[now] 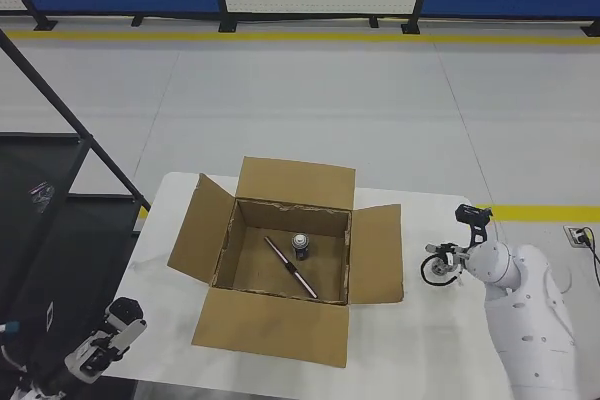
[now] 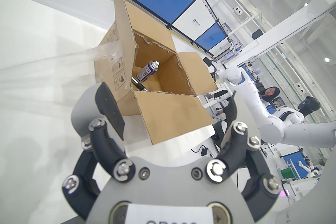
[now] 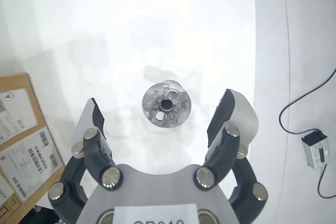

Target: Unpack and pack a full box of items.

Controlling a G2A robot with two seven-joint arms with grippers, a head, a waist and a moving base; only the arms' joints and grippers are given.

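By the worktop's [image 1: 420,340] near-left corner, the left gripper [image 2: 170,104] is hanging released. The box [image 1: 270,325] is sitting open mid-worktop. Near the right edge, the right gripper [image 3: 161,107] is hovering spread over a metal hub [image 3: 166,107] standing on end, bore pointing upward. Travelling straight vertically, centred, should be keeping it from tipping.

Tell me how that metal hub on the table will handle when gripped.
The metal hub looks solid cast, so probably rigid and heavy for its size. It stands on end; knocked over, its round rim would likely roll. Bare metal may slip.
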